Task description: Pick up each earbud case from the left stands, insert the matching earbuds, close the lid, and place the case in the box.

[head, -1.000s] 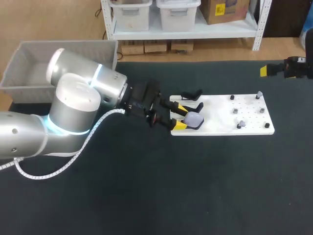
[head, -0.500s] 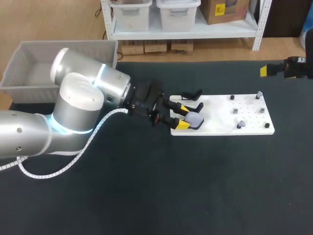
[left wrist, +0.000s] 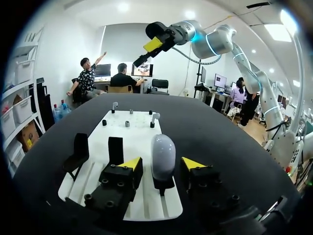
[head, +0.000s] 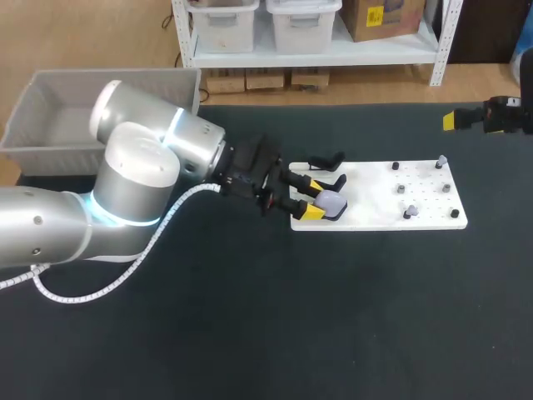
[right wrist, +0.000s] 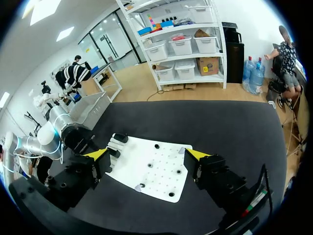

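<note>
Just starting: the first case is not picked up yet
The left hand (left wrist: 161, 163) is open with the pale case (left wrist: 163, 155) between its fingers, not gripped. The case sits on its black stand (left wrist: 163, 186) on the white board (left wrist: 139, 132). No case shows in the grey box (head: 108, 77). The right hand (right wrist: 146, 153) hangs open, far off. The left hand has slid a bit closer than a moment ago

My left arm (head: 125, 192) was cut off by the head view's left edge and hid the near right corner of the grey box (head: 50, 117). My right arm (head: 500, 117) was cropped at the right edge, so only its tip end showed. In the left wrist view the earbud case (left wrist: 163, 155) had its base hidden in the black stand (left wrist: 164, 185). The white board (left wrist: 134, 132) had its near end hidden under my left jaws. The small pale bits (head: 407, 210) on the board were too small to tell earbuds from pegs.
</note>
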{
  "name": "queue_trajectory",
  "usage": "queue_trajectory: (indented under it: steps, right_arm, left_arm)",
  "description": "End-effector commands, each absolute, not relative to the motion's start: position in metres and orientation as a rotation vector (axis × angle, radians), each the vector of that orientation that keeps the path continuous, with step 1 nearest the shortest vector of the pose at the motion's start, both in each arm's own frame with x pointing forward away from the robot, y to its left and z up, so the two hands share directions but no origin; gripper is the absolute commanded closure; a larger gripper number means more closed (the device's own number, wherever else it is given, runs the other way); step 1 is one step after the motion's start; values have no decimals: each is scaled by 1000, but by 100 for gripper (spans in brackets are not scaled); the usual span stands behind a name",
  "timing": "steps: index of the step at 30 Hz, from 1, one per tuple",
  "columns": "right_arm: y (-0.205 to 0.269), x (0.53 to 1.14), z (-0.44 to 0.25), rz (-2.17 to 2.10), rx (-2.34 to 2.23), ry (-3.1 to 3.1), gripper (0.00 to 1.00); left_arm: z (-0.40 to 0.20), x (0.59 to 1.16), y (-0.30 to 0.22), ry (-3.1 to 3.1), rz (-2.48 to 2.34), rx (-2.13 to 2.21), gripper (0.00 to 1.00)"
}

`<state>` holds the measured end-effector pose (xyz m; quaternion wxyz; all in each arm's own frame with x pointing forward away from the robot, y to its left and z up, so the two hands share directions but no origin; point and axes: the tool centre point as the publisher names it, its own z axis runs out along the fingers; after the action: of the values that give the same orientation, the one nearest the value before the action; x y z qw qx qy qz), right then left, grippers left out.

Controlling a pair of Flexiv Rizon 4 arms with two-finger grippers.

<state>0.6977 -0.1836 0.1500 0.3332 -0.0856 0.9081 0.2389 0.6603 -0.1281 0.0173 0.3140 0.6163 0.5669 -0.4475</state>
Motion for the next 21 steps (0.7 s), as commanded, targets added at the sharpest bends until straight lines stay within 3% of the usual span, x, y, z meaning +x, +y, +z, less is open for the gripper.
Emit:
queue_trajectory:
  steps: [1, 18, 21]
  right_arm:
    - [-184, 698, 149, 626, -225, 2370, 0]
    - [-184, 698, 149, 626, -225, 2370, 0]
    - [-184, 698, 149, 626, -225, 2370, 0]
  left_arm:
    - [16, 662, -130, 1495, -1182, 1630, 51]
    - [14, 663, -133, 1484, -1192, 1641, 55]
    - [14, 663, -133, 1482, -1191, 1647, 60]
